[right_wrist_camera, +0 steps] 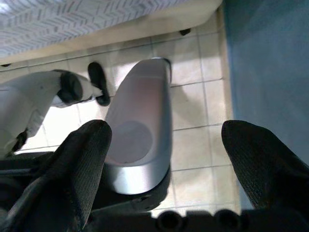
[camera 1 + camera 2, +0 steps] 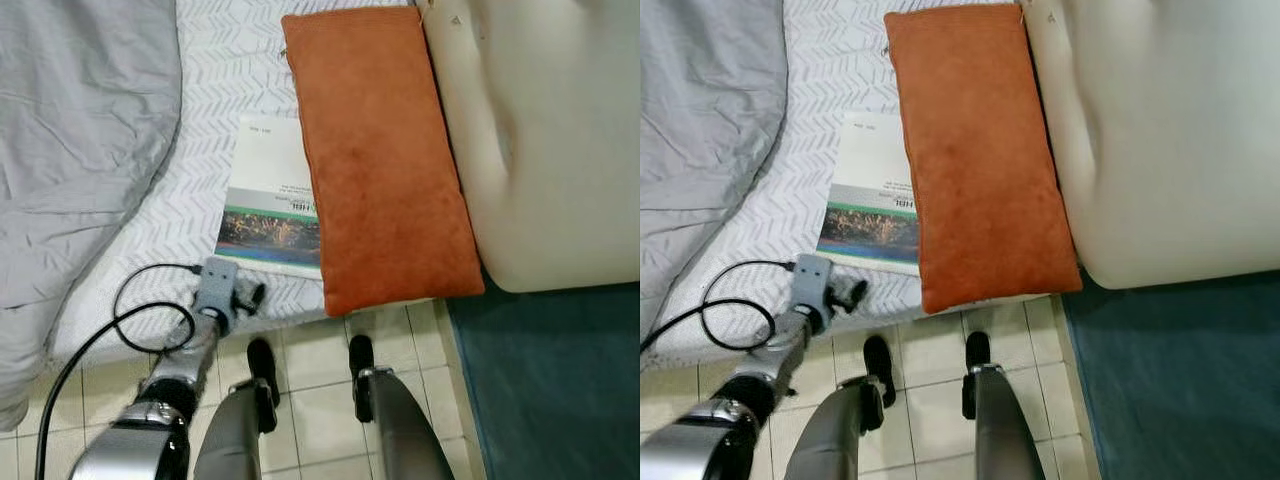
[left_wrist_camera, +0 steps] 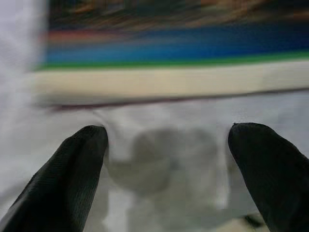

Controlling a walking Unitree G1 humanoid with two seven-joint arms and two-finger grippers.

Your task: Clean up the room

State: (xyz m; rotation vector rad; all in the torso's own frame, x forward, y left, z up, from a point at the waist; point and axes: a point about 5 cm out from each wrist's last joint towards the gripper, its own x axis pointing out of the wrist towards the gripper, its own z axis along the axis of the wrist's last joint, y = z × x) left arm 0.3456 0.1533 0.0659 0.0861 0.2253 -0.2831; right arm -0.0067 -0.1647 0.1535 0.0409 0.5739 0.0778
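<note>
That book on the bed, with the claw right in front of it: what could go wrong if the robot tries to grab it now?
The left claw is open at the near edge of the white paperback book with a landscape photo cover. Two risks:

1. The long rust-orange suede cushion overlaps the book's side, so pulling may drag the cushion off the bed.
2. The book lies flat on the white patterned bedsheet, so the fingers might pinch fabric instead.

A long orange cushion (image 2: pixel 975 150) lies on the bed (image 2: pixel 830 75), its left edge overlapping a book (image 2: pixel 872 195) with a white cover and a picture band along its near end. Just near of the book, at the mattress edge, sits the left gripper (image 2: pixel 847 293). A grey blanket (image 2: pixel 700 130) covers the far left, a cream headboard stands right of the cushion, and a teal wall rises beside the tiled floor (image 2: pixel 930 365) at near right.
</note>
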